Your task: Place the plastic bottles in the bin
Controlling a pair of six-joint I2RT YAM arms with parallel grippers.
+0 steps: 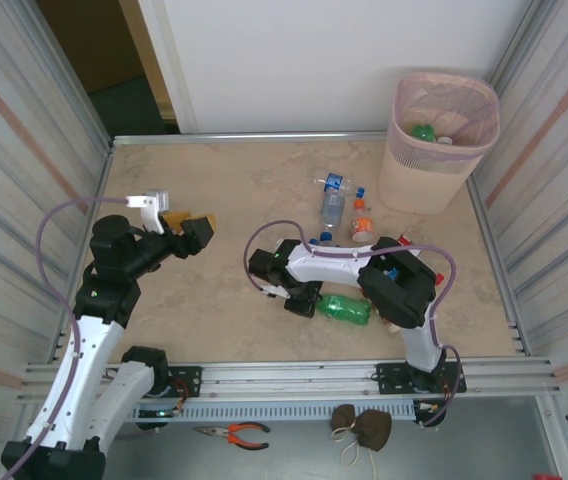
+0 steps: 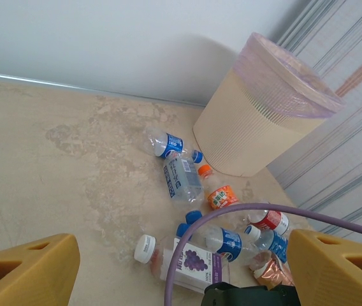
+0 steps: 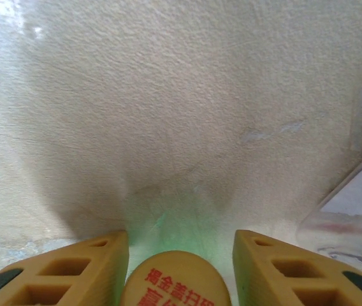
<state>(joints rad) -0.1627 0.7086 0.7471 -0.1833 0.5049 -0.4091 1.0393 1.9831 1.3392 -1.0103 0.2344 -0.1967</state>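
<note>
**Cap of green bottle between the right fingers, bin well off**

Top view: the right gripper (image 1: 302,298) is at one end of a green bottle (image 1: 346,309) that lies flat on the table (image 1: 204,320). The bottle's long axis runs sideways, with the body stretching away from the jaws to the right. The left gripper (image 1: 189,230) hangs well apart on the other side, so the right arm is plainly the nearer one. The bin (image 1: 434,175) stands far beyond the right jaws in the back right corner, with a scatter of loose bottles (image 1: 334,205) between. Inside the bin lies a second green bottle (image 1: 423,131), with a pale thing beside it that is too small to name.

Left wrist view: the jaws of the left gripper (image 2: 182,252) stand wide with nothing held. Ahead of them lie clear bottles with blue labels (image 2: 181,175), an orange bottle (image 2: 219,194) and, nearest, a white grape-labelled bottle (image 2: 190,264). The bin (image 2: 257,127) stands upright beyond them, its inside hidden from here.

Right wrist view: in the right gripper (image 3: 181,236) a yellow cap (image 3: 174,280) with red print sits between the fingers (image 3: 72,268). The jaws are set about the cap's width apart, one finger just beside it on each side. Whether they press it I cannot tell.

The next move probably calls for a firm hold at the neck, then a lift and a carry over the scatter to the bin.
</note>
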